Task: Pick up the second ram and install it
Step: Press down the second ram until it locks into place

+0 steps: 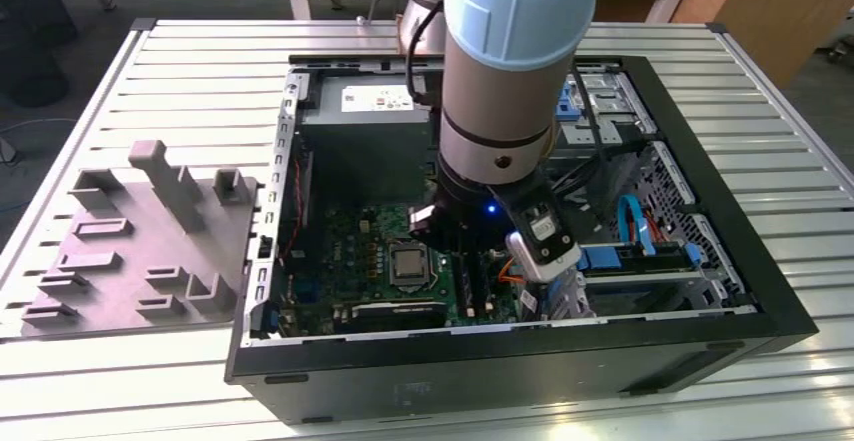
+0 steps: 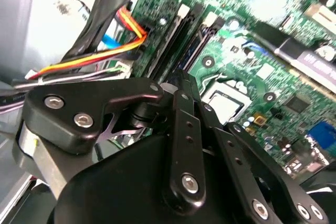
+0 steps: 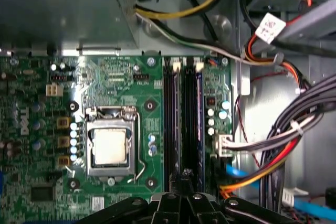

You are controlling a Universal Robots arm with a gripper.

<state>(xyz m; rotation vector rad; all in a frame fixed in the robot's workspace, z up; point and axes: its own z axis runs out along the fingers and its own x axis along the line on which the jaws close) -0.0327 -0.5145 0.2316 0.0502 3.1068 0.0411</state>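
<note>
My gripper [image 3: 186, 174] hangs inside the open computer case [image 1: 747, 291], low over the black memory slots [image 3: 172, 124] next to the CPU socket [image 3: 110, 146]. Its fingers [image 2: 181, 103] are drawn together, and I see nothing between them. A thin blue ram [image 3: 199, 124] stands edge-on in the slot right beside the fingertips. I cannot tell whether this stick is the second ram. In the exterior view the arm's wrist covers most of the gripper [image 1: 458, 236] above the green motherboard [image 1: 360, 251].
Bundles of black, red, orange and yellow cables [image 3: 294, 129] run close beside the slots. The grey power supply [image 1: 360, 131] fills the case's far end. A grey moulded fixture [image 1: 134, 241] lies on the slatted table [image 1: 120, 91] at the exterior view's left.
</note>
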